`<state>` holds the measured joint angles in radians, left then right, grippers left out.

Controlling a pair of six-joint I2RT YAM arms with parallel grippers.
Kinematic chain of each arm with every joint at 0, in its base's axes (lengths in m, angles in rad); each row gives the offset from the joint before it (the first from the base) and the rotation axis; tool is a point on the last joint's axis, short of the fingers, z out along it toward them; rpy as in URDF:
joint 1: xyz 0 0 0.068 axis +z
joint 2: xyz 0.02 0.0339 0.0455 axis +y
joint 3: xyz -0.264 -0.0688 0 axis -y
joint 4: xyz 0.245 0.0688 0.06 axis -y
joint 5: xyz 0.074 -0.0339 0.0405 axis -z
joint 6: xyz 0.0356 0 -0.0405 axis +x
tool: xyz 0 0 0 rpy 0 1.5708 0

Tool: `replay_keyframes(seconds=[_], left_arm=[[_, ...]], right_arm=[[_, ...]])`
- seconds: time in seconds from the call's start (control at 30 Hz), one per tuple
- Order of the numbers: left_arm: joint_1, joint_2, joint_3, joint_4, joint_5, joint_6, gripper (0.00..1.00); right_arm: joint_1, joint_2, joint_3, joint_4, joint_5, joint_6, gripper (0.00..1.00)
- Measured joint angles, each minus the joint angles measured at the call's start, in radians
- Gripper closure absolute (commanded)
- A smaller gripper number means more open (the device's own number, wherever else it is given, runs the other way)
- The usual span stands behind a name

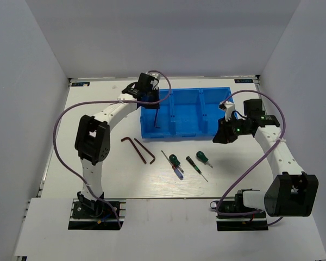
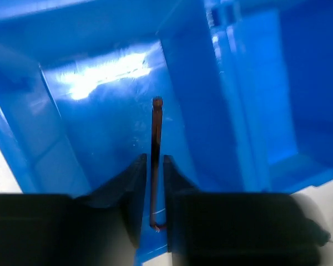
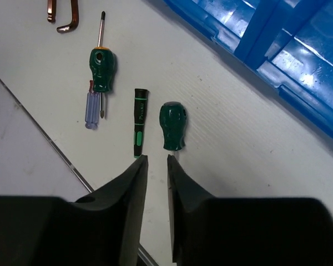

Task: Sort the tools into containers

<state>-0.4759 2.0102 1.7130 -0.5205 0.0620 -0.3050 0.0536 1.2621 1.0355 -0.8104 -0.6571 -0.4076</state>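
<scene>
The left gripper (image 2: 155,160) hangs over the left compartment (image 1: 163,111) of the blue tray (image 1: 193,89). Its fingers aim down so the hex key (image 2: 155,133) can go in clear of the walls. The jaws stand only narrowly parted, with a sliver of blue showing on each side of the key, so the pinch looks loose and a drop seems likely. The key's long leg runs in line with the fingers, bent end pointing down inside the compartment. Whether it touches the floor I cannot tell. Its short bent leg sits down at the key's lower end.

The right gripper (image 3: 155,160) hovers over the table (image 3: 255,138) on the near side of the tray, its jaws a narrow slot and empty. It is lined up just short of a thin black-and-green screwdriver (image 3: 139,122) and a stubby green one (image 3: 172,126) — probably its next pick. Two other hex keys (image 3: 74,14) lie further left, unsorted.
</scene>
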Motion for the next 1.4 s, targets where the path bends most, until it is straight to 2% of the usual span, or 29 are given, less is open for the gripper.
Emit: replay_keyframes(seconds=[0.03, 0.07, 0.13, 0.27, 0.3, 0.33, 0.37, 0.43, 0.47, 0.57, 0.6, 0.63, 0.7, 0.8, 0.9, 1.07, 1.3, 1.4], left_arm=[[-0.003, 0.011, 0.002, -0.012, -0.010, 0.000, 0.47], [-0.005, 0.014, 0.003, -0.023, -0.019, 0.007, 0.37], [-0.009, 0.010, 0.003, -0.037, -0.033, 0.005, 0.30], [-0.016, -0.018, 0.005, -0.053, -0.050, 0.013, 0.28], [-0.020, -0.046, 0.004, -0.064, -0.063, 0.013, 0.34], [-0.023, -0.073, -0.001, -0.073, -0.076, 0.012, 0.44], [-0.025, -0.108, -0.013, -0.081, -0.095, 0.001, 0.71], [-0.029, -0.232, -0.092, -0.097, -0.163, -0.039, 0.93], [-0.031, -0.304, -0.139, -0.128, -0.195, -0.070, 1.00], [-0.029, -0.543, -0.324, -0.216, -0.287, -0.181, 1.00], [-0.025, -0.608, -0.392, -0.247, -0.309, -0.227, 1.00], [-0.021, -0.658, -0.459, -0.268, -0.323, -0.267, 0.91], [-0.012, -0.723, -0.597, -0.313, -0.335, -0.345, 0.65], [-0.010, -0.721, -0.779, -0.310, -0.298, -0.436, 0.54], [-0.014, -0.658, -0.829, -0.303, -0.263, -0.487, 0.44], [-0.017, -0.566, -0.815, -0.191, -0.232, -0.523, 0.41], [-0.023, -0.425, -0.759, -0.121, -0.215, -0.536, 0.41], [-0.026, -0.365, -0.742, -0.106, -0.215, -0.541, 0.49]], right_arm=[[0.001, 0.000, 0.000, -0.001, 0.002, -0.002, 0.67], [0.002, 0.000, 0.000, -0.001, 0.003, -0.003, 0.66], [0.003, 0.000, 0.000, 0.000, 0.004, -0.006, 0.62], [0.011, 0.000, -0.002, 0.005, 0.004, -0.005, 0.61], [0.014, 0.000, -0.004, 0.006, 0.006, -0.005, 0.61], [0.018, 0.000, -0.006, 0.006, 0.009, -0.005, 0.62], [0.023, 0.000, -0.012, 0.012, 0.015, -0.005, 0.67], [0.037, 0.000, -0.030, 0.025, 0.035, -0.009, 0.75], [0.043, 0.000, -0.043, 0.029, 0.048, -0.010, 0.84], [0.057, 0.000, -0.082, 0.040, 0.079, -0.012, 0.88], [0.059, 0.000, -0.095, 0.045, 0.089, -0.010, 0.88], [0.060, 0.000, -0.104, 0.049, 0.098, -0.007, 0.90], [0.060, 0.000, -0.117, 0.053, 0.113, -0.003, 0.90], [0.060, 0.000, -0.118, 0.060, 0.131, 0.005, 0.88], [0.060, 0.000, -0.118, 0.062, 0.140, 0.010, 0.87], [0.060, -0.001, -0.128, 0.072, 0.153, 0.013, 0.87], [0.060, -0.008, -0.164, 0.079, 0.164, 0.018, 0.85], [0.060, -0.011, -0.166, 0.079, 0.165, 0.019, 0.85]])
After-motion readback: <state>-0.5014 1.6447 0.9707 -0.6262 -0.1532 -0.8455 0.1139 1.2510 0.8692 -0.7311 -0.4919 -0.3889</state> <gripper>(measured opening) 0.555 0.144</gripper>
